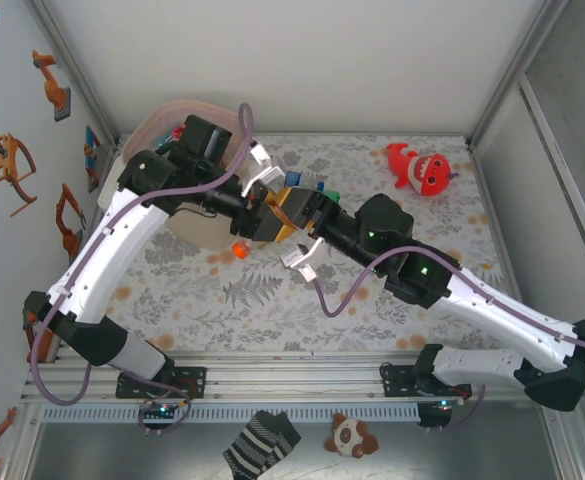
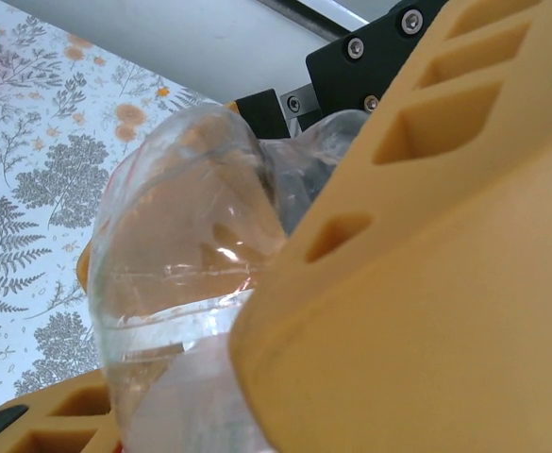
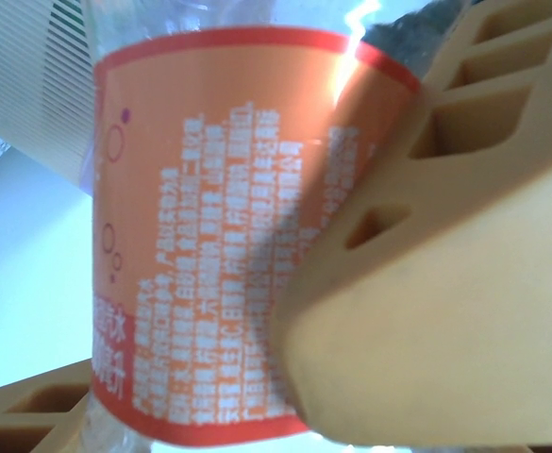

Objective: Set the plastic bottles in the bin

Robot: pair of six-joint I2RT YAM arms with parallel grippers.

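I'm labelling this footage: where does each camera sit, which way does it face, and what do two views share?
Top external: above and behind the bases, looking down on the left arm, right arm, floral table and bin.
Left wrist: on the left arm, looking along its yellow fingers at a clear bottle between the jaws.
Right wrist: on the right arm, looking along its yellow fingers at an orange-labelled bottle between the jaws.
Shared: top and left wrist both show the floral table.
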